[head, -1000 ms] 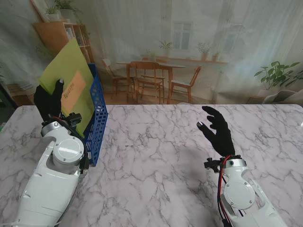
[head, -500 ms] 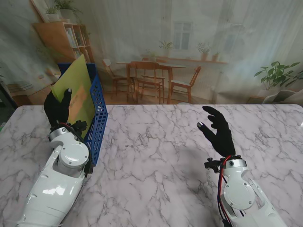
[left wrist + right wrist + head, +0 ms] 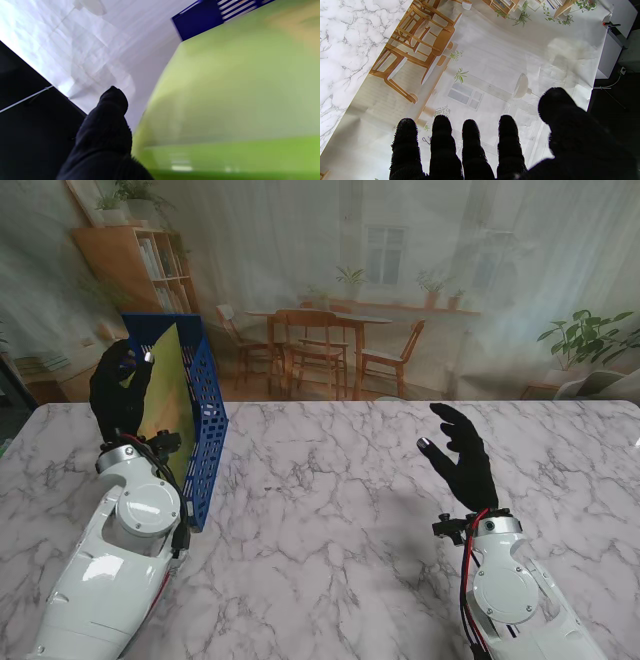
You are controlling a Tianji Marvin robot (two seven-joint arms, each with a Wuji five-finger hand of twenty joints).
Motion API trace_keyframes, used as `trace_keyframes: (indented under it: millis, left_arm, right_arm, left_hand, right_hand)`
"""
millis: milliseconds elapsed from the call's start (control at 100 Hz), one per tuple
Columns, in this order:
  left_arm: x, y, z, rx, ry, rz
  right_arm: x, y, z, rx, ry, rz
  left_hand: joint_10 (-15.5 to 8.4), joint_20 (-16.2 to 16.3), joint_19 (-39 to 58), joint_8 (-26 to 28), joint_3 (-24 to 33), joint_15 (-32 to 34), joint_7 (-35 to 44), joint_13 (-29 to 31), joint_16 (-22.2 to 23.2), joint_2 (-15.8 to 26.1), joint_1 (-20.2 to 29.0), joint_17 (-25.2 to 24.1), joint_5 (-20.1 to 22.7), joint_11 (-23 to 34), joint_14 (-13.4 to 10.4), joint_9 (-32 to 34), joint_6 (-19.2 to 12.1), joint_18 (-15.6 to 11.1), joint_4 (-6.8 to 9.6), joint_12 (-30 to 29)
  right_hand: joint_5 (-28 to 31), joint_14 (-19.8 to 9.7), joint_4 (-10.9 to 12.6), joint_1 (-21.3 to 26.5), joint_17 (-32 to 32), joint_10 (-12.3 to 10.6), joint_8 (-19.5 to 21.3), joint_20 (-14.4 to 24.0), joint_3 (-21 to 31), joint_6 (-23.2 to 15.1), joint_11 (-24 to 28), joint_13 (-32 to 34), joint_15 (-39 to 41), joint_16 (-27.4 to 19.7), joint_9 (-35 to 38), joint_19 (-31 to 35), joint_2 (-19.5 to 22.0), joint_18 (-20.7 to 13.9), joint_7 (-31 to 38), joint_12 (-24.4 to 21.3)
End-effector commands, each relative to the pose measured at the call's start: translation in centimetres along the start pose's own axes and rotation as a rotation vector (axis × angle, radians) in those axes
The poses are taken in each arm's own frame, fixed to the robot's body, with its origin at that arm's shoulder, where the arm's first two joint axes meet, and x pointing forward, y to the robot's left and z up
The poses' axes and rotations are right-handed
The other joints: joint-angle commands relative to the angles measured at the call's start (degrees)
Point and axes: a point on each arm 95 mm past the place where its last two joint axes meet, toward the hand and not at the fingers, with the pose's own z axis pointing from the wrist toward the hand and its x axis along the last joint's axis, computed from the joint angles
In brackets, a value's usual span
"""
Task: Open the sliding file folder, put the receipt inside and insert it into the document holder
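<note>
Folder position: the green file folder [image 3: 172,395] stood nearly upright inside the blue document holder [image 3: 205,430], at about ten o'clock from me on the table [image 3: 340,510], its top edge roughly level with the holder's rim.
Left hand: my left hand [image 3: 120,390] was opening to release the folder's upper part; the left wrist view showed one gloved finger [image 3: 110,120] beside the blurred green sheet [image 3: 225,95].
Right hand: my right hand [image 3: 458,450] hung spread over the table at about two o'clock, holding nothing; the right wrist view showed its fingers [image 3: 440,147] apart.
Receipt: I could not see it in any view, so I could not tell whether it was inside the folder.
Risk, seating: I judged that the folder might not have reached the holder's floor; a release from there could let it lean or slip against the wall.
Risk, snag: my fingers sat close to the holder's rim, so pulling out could catch the mesh and tip or drag the holder.
Risk, contents: if the slide was not closed, the receipt could work loose.
</note>
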Motion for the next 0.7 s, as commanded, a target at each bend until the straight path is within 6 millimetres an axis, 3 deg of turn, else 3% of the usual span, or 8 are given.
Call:
trace_keyframes:
  millis: [0, 190, 330, 630, 690]
  left_arm:
    - [2.9, -1.0, 1.5, 0.003, 0.076, -0.021]
    - [8.3, -2.6, 3.1, -0.038, 0.21, -0.029]
    - [12.1, -2.9, 3.2, -0.079, 0.298, -0.055]
    - [17.1, -0.9, 0.7, -0.262, 0.414, -0.131]
    - [17.5, -0.1, -0.2, -0.315, 0.42, -0.156]
  right_arm:
    - [-0.1, -0.1, -0.1, 0.002, -0.003, 0.001]
    - [-0.1, -0.1, -0.1, 0.001, -0.002, 0.006]
    - [-0.1, 0.0, 0.0, 0.001, 0.004, 0.008]
    - [0.0, 0.2, -0.2, -0.002, 0.018, 0.021]
    - [0.0, 0.3, -0.2, -0.002, 0.021, 0.024]
  left_hand:
    - [-0.7, 1.1, -1.3, -0.1, -1.5, -1.3, -0.5, -1.2, 0.4, 2.0, 0.6, -0.8, -0.4, 0.9, -0.1, -0.9, 0.1, -3.0, 1.65, -0.5]
    - [-0.9, 1.2, -1.5, 0.1, -1.8, -1.5, -0.6, -1.3, 0.5, 2.4, 0.5, -1.0, -0.3, 0.6, -0.2, -0.7, -0.1, -3.0, 1.54, -0.7]
    - [-1.2, 1.2, -2.1, 0.2, -2.2, -2.0, -0.8, -1.6, 0.4, 2.9, 0.2, -1.3, -0.2, 0.4, -0.3, -0.5, -0.4, -3.0, 1.45, -0.8]
    - [-2.3, 1.1, -3.6, 2.4, -4.1, -4.5, 1.0, -3.3, 0.6, 6.7, -1.7, -4.3, 3.4, 0.7, -0.5, 2.3, -3.4, 1.2, 0.67, -0.3]
    - [-2.0, 1.2, -4.1, 5.9, -4.3, -5.6, 2.0, -3.3, 1.3, 7.2, -1.8, -4.7, 4.3, -0.1, -0.5, 2.7, -4.2, 1.7, 0.18, 0.5]
  right_hand:
    - [-1.6, -2.2, 1.6, 0.3, -0.5, -0.7, 0.0, 1.2, -1.2, 0.4, 0.7, -1.7, -1.8, 0.3, -1.9, -1.1, 1.7, -3.0, -1.0, 0.2]
    - [-1.5, -2.2, 1.6, 0.3, -0.5, -0.7, 0.0, 1.3, -1.2, 0.4, 0.6, -1.7, -1.9, 0.3, -1.8, -1.2, 1.8, -3.1, -1.1, 0.1]
    - [-1.3, -2.3, 1.6, 0.2, -0.4, -0.7, 0.1, 1.4, -1.2, 0.3, 0.6, -1.6, -1.9, 0.3, -1.8, -1.2, 1.9, -3.0, -1.0, 0.1]
    - [-0.5, -2.5, 1.6, 0.0, -0.3, -2.0, 0.1, 1.5, -1.3, 0.1, 0.1, -1.2, -1.9, 0.3, -0.9, -1.3, 2.0, -2.9, -0.9, -0.2]
    - [-0.1, -2.5, 1.7, 0.0, -0.3, -2.3, 0.1, 1.5, -1.3, 0.0, 0.0, -1.1, -1.9, 0.2, -0.6, -1.4, 1.9, -2.9, -0.9, -0.2]
